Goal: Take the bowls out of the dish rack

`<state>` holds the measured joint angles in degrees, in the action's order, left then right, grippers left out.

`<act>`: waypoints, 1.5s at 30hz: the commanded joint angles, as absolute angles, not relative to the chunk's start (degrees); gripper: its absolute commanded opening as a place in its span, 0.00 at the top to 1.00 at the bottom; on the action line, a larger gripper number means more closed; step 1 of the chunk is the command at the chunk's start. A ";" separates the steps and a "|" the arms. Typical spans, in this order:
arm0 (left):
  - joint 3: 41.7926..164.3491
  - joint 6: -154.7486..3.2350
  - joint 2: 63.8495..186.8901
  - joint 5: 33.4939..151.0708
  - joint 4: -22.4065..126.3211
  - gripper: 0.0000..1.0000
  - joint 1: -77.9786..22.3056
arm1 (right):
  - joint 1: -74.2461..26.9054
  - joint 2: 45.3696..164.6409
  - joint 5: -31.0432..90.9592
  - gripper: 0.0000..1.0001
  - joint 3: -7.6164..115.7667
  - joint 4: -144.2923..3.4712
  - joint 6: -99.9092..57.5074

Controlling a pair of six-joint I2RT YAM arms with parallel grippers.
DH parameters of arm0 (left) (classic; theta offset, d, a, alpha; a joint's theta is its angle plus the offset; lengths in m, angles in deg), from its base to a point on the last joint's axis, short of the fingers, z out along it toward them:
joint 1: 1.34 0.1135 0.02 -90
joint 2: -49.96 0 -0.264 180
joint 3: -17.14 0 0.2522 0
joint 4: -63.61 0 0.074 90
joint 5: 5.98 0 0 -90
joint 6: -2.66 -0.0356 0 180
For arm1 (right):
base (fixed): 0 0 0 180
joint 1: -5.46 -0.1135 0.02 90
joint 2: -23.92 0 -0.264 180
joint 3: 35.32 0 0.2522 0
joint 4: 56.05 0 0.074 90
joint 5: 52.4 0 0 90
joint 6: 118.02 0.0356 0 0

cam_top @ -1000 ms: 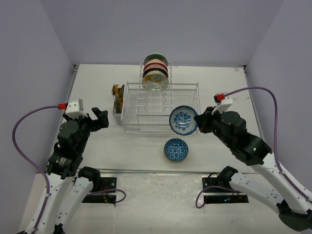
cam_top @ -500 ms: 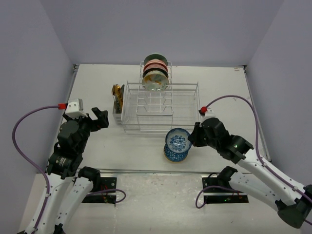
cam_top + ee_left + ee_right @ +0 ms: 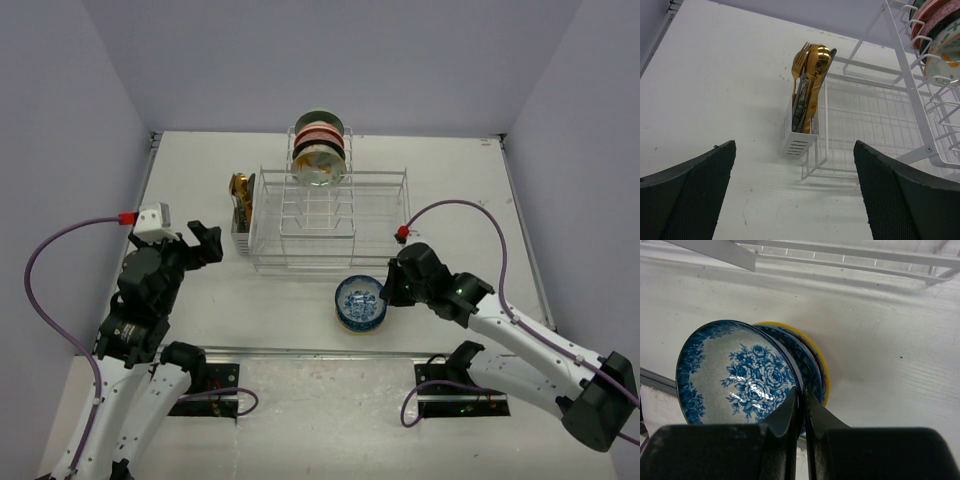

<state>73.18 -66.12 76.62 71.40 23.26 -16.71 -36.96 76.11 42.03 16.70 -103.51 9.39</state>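
Note:
The white wire dish rack (image 3: 325, 222) stands mid-table, and several bowls (image 3: 319, 150) sit upright in its far slot row. My right gripper (image 3: 385, 291) is shut on the rim of a blue-and-white floral bowl (image 3: 358, 293). That bowl is tilted and nested in a second blue patterned bowl (image 3: 359, 322) on the table in front of the rack. In the right wrist view the floral bowl (image 3: 737, 374) leans over the yellow-rimmed lower bowl (image 3: 818, 362), with the gripper (image 3: 803, 396) pinching its edge. My left gripper (image 3: 205, 243) is open left of the rack, holding nothing.
A small white utensil holder (image 3: 798, 137) with gold cutlery (image 3: 812, 59) hangs on the rack's left end (image 3: 920, 131), straight ahead of my left gripper (image 3: 794, 148). The racked bowls (image 3: 940, 30) show at the top right there. The near table edge (image 3: 300, 351) lies just in front of the stacked bowls.
My right arm has carried the floral bowl from beside the rack's right end down and toward the near edge, onto the blue bowl on the table. The left arm has not moved.

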 commanded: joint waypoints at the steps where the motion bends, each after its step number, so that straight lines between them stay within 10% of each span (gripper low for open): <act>1: 73.09 -67.82 76.07 72.07 25.33 0.00 -16.19 | -36.91 76.66 41.03 1.00 15.80 -98.56 12.67; 13: 73.09 -67.91 76.24 72.59 25.42 0.00 -16.63 | -36.91 74.99 41.47 1.00 11.14 -95.13 15.84; 31: 73.09 -68.00 76.59 72.16 25.42 0.00 -16.63 | -36.91 72.61 44.36 0.62 13.33 -99.87 14.96; 45: 74.05 -66.78 78.17 74.61 25.24 0.00 -16.63 | -36.82 72.53 48.32 0.90 13.77 -103.47 15.32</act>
